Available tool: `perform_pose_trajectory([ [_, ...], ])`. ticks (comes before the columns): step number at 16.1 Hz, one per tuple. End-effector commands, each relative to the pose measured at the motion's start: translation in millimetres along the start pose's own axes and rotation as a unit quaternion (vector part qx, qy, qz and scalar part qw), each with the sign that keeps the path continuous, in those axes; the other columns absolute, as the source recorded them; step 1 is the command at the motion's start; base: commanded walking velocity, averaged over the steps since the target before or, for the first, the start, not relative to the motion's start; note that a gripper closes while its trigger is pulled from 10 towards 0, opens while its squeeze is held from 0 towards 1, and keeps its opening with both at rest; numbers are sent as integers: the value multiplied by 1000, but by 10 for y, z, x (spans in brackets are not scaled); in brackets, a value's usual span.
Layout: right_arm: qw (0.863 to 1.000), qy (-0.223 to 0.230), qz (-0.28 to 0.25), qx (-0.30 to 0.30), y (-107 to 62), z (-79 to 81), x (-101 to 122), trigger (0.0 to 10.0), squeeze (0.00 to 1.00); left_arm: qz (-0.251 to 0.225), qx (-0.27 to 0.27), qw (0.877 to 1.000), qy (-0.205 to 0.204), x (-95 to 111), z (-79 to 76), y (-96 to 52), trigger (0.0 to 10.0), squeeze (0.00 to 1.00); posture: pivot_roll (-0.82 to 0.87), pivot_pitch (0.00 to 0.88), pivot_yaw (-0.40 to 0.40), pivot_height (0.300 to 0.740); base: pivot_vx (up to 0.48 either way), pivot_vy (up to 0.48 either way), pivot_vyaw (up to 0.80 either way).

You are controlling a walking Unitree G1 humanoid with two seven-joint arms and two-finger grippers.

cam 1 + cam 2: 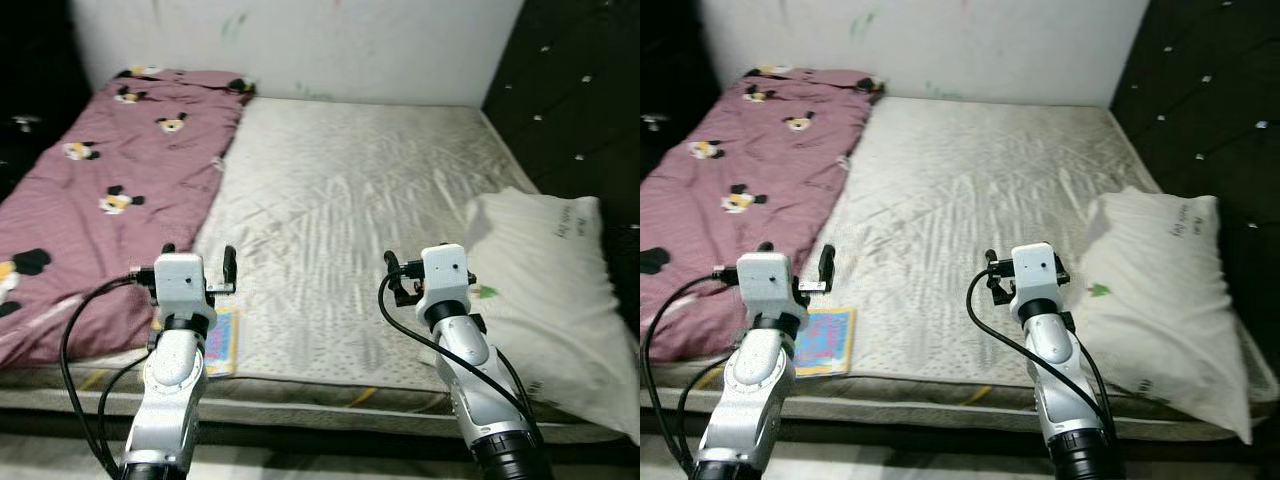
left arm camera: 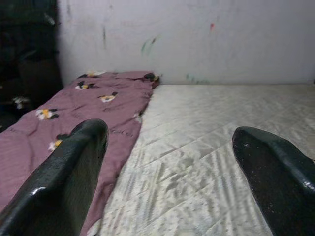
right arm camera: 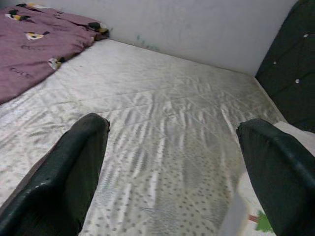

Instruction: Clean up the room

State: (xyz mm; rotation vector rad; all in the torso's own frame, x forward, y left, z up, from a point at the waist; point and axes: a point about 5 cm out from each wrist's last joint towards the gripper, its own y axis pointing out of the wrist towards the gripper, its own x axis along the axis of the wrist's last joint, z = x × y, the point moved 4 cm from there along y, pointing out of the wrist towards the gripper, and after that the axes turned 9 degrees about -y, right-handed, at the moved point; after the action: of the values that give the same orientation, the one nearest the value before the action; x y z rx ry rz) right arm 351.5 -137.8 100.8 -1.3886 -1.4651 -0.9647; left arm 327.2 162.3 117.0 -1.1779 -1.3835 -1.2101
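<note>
A bare cream mattress [image 1: 350,190] lies before me. A maroon blanket [image 1: 110,190] printed with cartoon mice covers its left strip. A white pillow [image 1: 545,290] rests at the right front corner. A small colourful book [image 1: 222,340] lies at the front edge. My left gripper [image 1: 199,258] hovers open well above that book, nothing between its fingers [image 2: 74,167]. My right gripper [image 1: 430,262] is open too, held over the front of the mattress just left of the pillow, its fingers [image 3: 69,167] wide apart and empty.
A white wall [image 1: 300,40] with faint marks stands behind the bed. A dark tufted panel [image 1: 580,90] runs along the right side, and dark furniture [image 1: 30,100] stands at the far left. The mattress's front edge [image 1: 330,395] is right under my arms.
</note>
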Motion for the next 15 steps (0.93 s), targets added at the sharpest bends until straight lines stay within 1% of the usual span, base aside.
perform_pose_trajectory([
  [1, 1000, -4, -3, -3, 20, -28, 19, 10000, 0, 6, -5, 1000, 2, -14, -14, 16, 10000, 0, -4, 33, -14, 740, 0, -368, 0],
  [4, 1000, -14, -4, -7, 24, -40, 21, 10000, 0, 7, -5, 1000, 1, -26, -13, 13, 10000, 0, -4, 33, -14, 740, 0, -371, 0],
  [12, 1000, -12, 0, -1, 15, -15, -13, 10000, 0, 7, -7, 1000, 1, -23, -34, 24, 10000, 0, -6, 33, -13, 740, 0, -371, 0],
  [15, 1000, -12, 0, 1, 19, -7, -16, 10000, 0, 3, -4, 1000, -1, -11, -18, 27, 10000, 0, -2, 30, -15, 740, 0, 0, 0],
])
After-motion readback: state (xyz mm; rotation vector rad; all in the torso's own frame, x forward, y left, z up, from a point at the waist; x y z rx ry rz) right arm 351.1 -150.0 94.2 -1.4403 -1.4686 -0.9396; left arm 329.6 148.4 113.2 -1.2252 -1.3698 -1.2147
